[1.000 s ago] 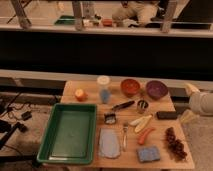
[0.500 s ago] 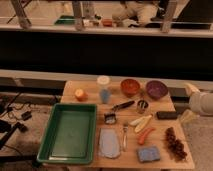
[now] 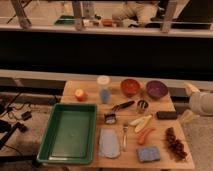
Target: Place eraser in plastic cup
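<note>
Eraser (image 3: 166, 115) lies ungrasped on the worktop (image 3: 71, 86), apart from the plastic cup (image 3: 104, 90); gripper (image 3: 189, 116) hovers at right, jaws spread.

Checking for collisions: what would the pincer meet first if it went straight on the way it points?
Probably the eraser: the pincer, open just right of the table, seems to point left toward it. Depth is unclear, so it might pass above.
</note>
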`<act>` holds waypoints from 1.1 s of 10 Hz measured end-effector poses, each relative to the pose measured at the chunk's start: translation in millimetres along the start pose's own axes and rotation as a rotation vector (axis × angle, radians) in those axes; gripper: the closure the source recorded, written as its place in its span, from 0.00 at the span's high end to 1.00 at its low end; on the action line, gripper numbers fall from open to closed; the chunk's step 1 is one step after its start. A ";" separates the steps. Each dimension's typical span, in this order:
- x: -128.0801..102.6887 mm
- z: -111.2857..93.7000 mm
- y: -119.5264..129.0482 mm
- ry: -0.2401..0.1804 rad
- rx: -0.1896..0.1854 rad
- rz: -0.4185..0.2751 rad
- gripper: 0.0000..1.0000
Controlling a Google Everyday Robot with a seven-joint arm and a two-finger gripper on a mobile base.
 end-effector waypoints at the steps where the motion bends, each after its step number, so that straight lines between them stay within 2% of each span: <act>1: -0.1 0.1 -0.1 0.000 0.000 0.000 1.00; 5: 0.7 -0.3 -0.7 -0.002 -0.003 0.002 1.00; 8: 2.8 13.7 -2.6 -0.025 -0.063 -0.019 1.00; 11: 6.1 23.2 -2.7 -0.036 -0.104 -0.033 1.00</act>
